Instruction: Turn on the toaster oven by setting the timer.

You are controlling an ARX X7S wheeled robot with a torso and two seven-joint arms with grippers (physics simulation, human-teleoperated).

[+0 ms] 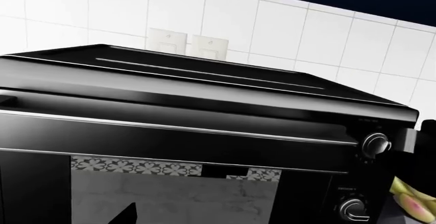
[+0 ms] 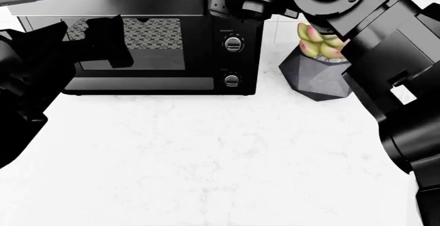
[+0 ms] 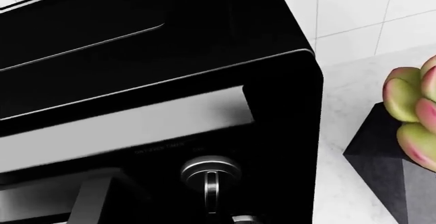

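The black toaster oven (image 2: 158, 84) stands at the back of the counter, its dark glass door showing a patterned rack. Down its right side are an upper knob, a middle knob and a lower knob (image 2: 232, 80). My left gripper (image 2: 103, 40) hangs in front of the door's left part; its jaws are too dark to read. The left wrist view shows the oven (image 1: 204, 132) with two knobs (image 1: 375, 144) off to one side. My right gripper (image 2: 223, 2) hovers over the oven's top right front corner, its fingers hidden. In the right wrist view, the upper knob (image 3: 210, 175) is close below.
A grey faceted plant pot (image 2: 316, 74) with a green-pink succulent stands just right of the oven, under my right arm; it also shows in the right wrist view (image 3: 388, 168). White counter (image 2: 206, 154) spreads in front. A tiled wall with two outlets (image 1: 187, 43) is behind.
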